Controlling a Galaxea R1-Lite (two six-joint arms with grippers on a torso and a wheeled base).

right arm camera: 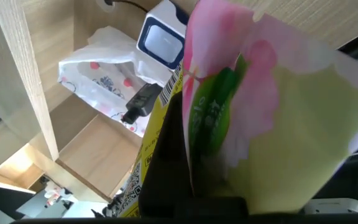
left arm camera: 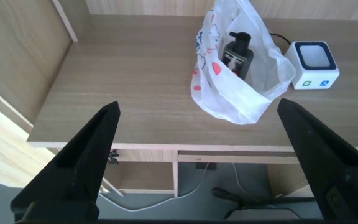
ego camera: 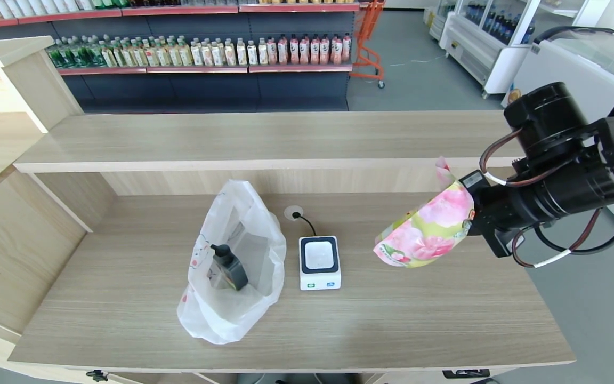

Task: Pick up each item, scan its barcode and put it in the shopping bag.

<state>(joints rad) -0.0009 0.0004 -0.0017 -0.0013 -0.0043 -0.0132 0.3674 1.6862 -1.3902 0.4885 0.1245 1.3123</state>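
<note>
The floral pouch (ego camera: 427,229) is held clamped in the right pincer (ego camera: 471,216) above the tabletop (ego camera: 392,320), right of the scanner (ego camera: 319,262), while the left pincer (left arm camera: 199,107) is spread wide.

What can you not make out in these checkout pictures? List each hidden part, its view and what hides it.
1. Head view: the pouch covers the fingertips of the right gripper.
2. Left wrist view: the shopping bag veils the base of the black bottle.
3. Right wrist view: the pouch hides part of the scanner.
</note>
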